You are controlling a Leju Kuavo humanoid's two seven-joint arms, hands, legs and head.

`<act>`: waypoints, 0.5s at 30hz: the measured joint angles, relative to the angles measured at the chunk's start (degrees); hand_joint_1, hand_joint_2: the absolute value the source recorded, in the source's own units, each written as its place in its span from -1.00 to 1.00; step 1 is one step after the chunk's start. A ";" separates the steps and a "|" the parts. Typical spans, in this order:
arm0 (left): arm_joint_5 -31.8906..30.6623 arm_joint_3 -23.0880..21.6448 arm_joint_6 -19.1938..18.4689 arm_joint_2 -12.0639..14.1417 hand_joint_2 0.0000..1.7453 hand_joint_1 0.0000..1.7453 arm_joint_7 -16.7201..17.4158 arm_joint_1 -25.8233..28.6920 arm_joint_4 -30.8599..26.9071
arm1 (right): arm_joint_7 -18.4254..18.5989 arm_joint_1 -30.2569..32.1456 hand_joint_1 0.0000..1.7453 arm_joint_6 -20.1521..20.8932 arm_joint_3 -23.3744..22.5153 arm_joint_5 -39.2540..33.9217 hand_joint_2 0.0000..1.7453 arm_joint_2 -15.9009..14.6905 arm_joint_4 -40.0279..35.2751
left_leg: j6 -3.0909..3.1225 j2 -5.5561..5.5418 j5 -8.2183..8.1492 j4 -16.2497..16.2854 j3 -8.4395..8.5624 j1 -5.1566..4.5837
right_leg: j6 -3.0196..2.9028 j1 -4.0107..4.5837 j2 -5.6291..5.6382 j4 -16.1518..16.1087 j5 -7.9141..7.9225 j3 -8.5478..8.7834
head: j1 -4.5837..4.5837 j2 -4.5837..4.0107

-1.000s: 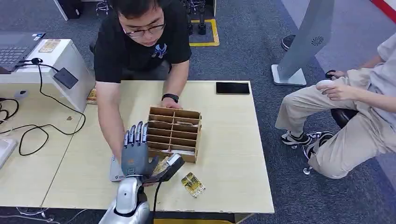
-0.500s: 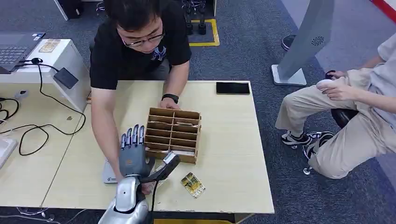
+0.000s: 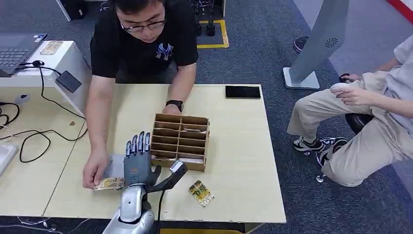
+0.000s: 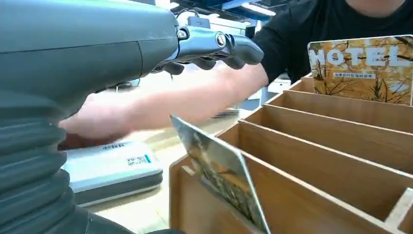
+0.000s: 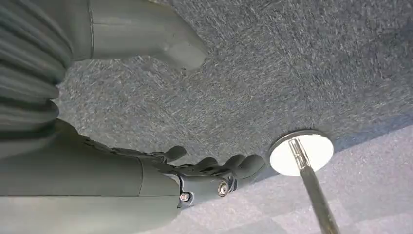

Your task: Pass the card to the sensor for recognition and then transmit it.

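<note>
Since a second ago the person's arm has drawn back from beside the wooden organizer (image 3: 181, 141), and their hand (image 3: 94, 168) now holds a card (image 3: 108, 184) by its end, partly over the white sensor (image 3: 115, 166).

Next to that card is the left hand (image 3: 139, 161), released, fingers straight and apart above the table, thumb angled toward the organizer, nothing in its grasp. The card is just to this hand's left, its long side running across the table, one short end pointing at the hand's wrist. So the left hand is the nearer one by far; the right hand (image 5: 204, 178) hangs over the carpet, fingers straight, holding nothing.

Another card (image 4: 221, 178) leans tilted in the organizer's nearest slot, and one more (image 3: 200, 192) lies near the table's front edge.
</note>
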 joint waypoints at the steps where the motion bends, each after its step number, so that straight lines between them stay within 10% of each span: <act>1: 0.00 0.02 0.00 0.00 1.00 -1.00 0.00 0.00 0.00 | 0.00 -0.01 -1.00 0.00 0.00 0.00 1.00 -0.02 0.02 | 0.00 0.00 0.00 0.00 0.00 0.00 | 0.00 0.00 0.00 0.00 0.00 0.00 | 0.02 0.00; 15: 0.02 0.07 0.02 -0.04 1.00 -1.00 -0.11 0.41 0.00 | 0.00 -0.01 -1.00 0.00 0.02 0.02 1.00 -0.13 0.39 | 0.00 0.00 0.00 0.00 0.00 0.00 | 0.00 0.00 0.00 0.00 0.00 0.00 | 0.02 0.00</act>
